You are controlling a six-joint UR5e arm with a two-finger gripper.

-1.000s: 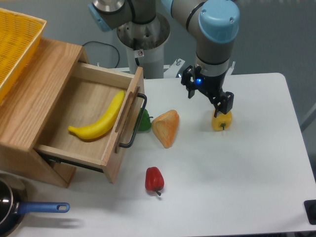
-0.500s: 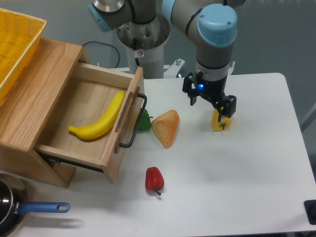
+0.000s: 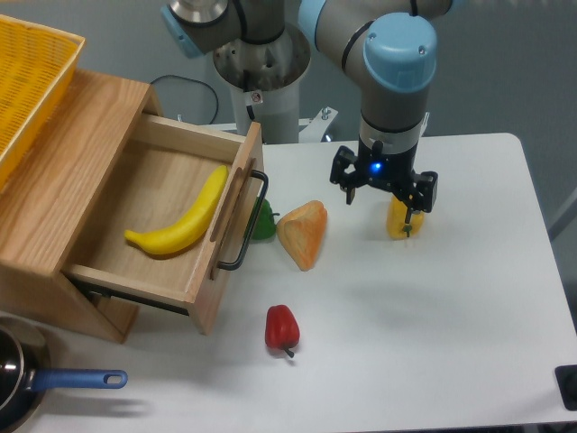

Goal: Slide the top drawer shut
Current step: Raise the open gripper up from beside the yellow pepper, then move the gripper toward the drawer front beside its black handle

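Observation:
The top drawer (image 3: 153, 176) of light oak is pulled far out of its wooden cabinet (image 3: 54, 171), and a yellow banana (image 3: 185, 221) lies inside it. Its front panel (image 3: 233, 230) carries a black bar handle (image 3: 245, 224) facing the table's middle. My gripper (image 3: 385, 192) hangs over the table well to the right of the drawer, pointing down, open and holding nothing. One of its fingers (image 3: 426, 191) hangs well above a small yellow pepper (image 3: 398, 221).
A green pepper (image 3: 263, 221) sits right behind the handle, with an orange wedge-shaped piece (image 3: 304, 234) next to it. A red pepper (image 3: 281, 327) lies nearer the front. A yellow basket (image 3: 27, 81) tops the cabinet. A blue-handled pot (image 3: 22, 388) is at the front left.
The gripper has turned about its vertical axis above the yellow pepper and shifted slightly. The drawer and the other objects have not moved.

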